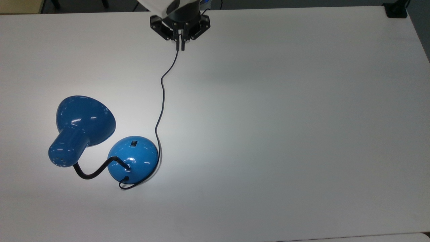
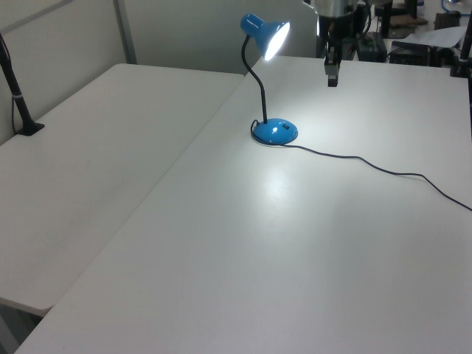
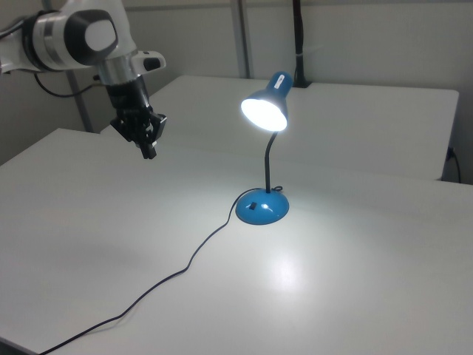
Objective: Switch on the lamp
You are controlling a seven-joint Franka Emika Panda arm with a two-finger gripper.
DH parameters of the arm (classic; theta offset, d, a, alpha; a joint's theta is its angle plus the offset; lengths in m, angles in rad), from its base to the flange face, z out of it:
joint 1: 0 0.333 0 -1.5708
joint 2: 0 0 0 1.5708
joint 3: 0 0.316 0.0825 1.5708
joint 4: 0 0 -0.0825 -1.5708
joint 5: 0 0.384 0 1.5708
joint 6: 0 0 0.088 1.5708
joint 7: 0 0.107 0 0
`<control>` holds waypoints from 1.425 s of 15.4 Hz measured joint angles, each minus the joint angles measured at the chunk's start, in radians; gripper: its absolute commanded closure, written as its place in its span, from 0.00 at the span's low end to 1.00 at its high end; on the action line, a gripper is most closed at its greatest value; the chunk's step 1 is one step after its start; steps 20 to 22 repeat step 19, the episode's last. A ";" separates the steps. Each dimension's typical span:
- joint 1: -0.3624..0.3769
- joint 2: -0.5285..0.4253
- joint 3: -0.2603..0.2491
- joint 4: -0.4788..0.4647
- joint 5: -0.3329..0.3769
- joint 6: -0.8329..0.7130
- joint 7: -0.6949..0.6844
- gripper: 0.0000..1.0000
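Note:
The blue lamp stands on the white table and is lit, throwing a bright patch on the tabletop. In the top view its shade (image 1: 84, 119) is at the left, the round base (image 1: 133, 159) beside it with the small black switch (image 1: 133, 144) on top. The lamp also appears lit in the left view (image 2: 267, 37) and in the right view (image 3: 264, 109). My gripper (image 1: 180, 46) hangs at the top view's upper edge, far from the base, fingers together and holding nothing. It also appears in the left view (image 2: 332, 78) and the right view (image 3: 149, 152).
The thin black cord (image 1: 161, 101) runs from the base across the table toward the arm, and trails off the table edge in the right view (image 3: 170, 277). A black post (image 2: 18, 96) is clamped to a second table. A black block (image 1: 396, 10) sits at the top view's far right corner.

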 measured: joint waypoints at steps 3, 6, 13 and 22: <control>0.103 -0.026 -0.113 -0.001 0.002 -0.026 0.013 0.00; 0.201 -0.035 -0.223 -0.001 0.005 -0.026 0.014 0.00; 0.249 -0.053 -0.299 0.001 0.104 -0.026 0.016 0.00; 0.249 -0.054 -0.299 0.001 0.105 -0.026 0.017 0.00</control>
